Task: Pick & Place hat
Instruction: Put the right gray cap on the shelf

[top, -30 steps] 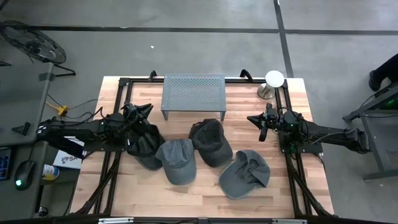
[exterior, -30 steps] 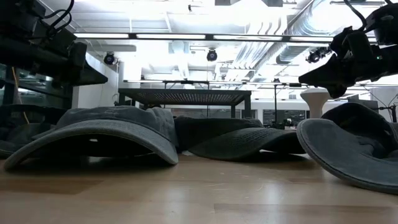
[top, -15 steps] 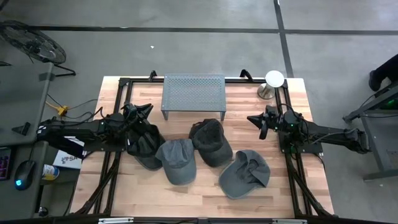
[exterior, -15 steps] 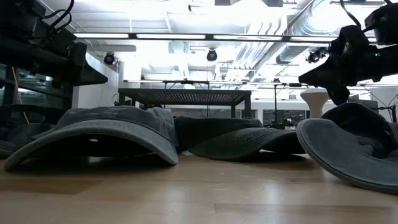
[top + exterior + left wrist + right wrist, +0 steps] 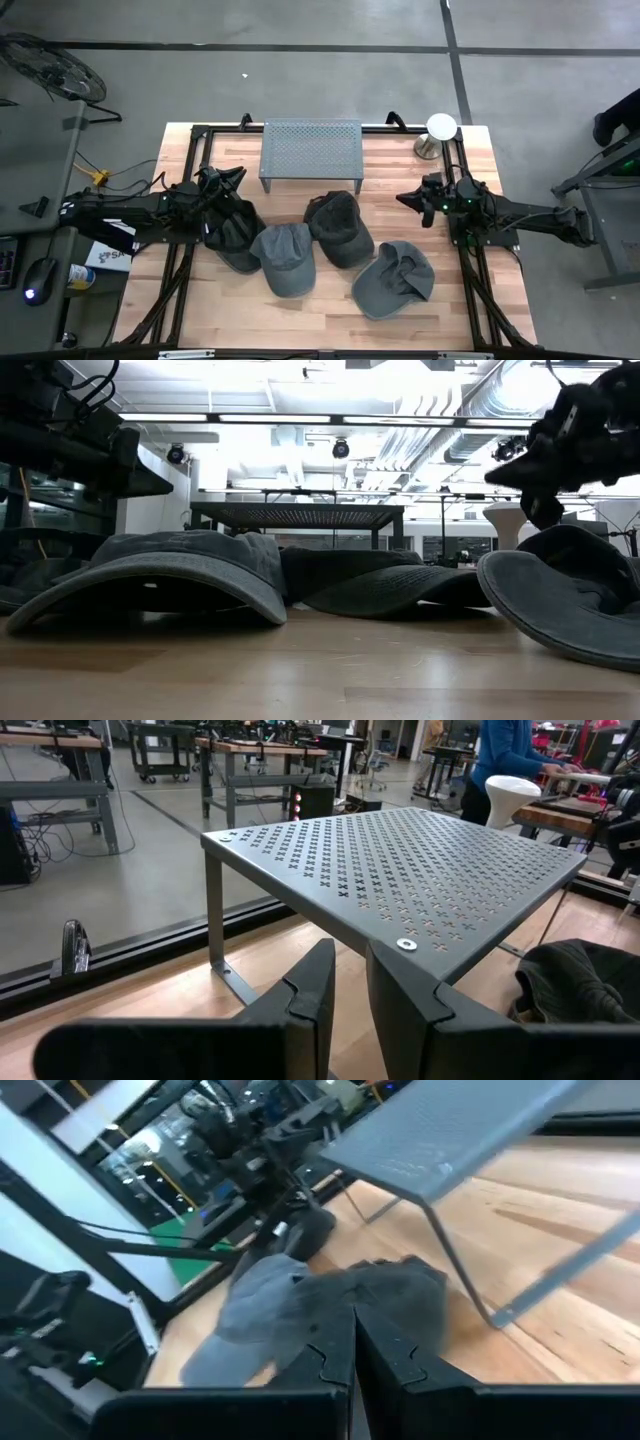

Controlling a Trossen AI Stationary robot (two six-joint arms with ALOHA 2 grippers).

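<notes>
Several caps lie on the wooden table. A dark cap (image 5: 226, 236) lies at the left, a grey cap (image 5: 283, 259) beside it, a second dark cap (image 5: 340, 229) in the middle and an upturned grey cap (image 5: 392, 279) toward the right. Each rests on the tabletop, and neighbouring caps overlap at their edges. My right gripper (image 5: 405, 197) hovers shut above the table, right of the middle dark cap, pointing toward the table's left. My left gripper (image 5: 236, 176) waits above the left dark cap, its fingers (image 5: 322, 988) a narrow gap apart.
A perforated grey metal stand (image 5: 311, 150) stands on legs at the table's far middle. A white mushroom-shaped object (image 5: 441, 127) sits at the far right corner. A black frame (image 5: 196, 140) borders the table. Bare wood shows along the near edge (image 5: 250, 320).
My right gripper has edged a little toward the table's left and turned at the wrist, staying shut; it shows blurred in the low view. The caps and my left arm have kept still.
</notes>
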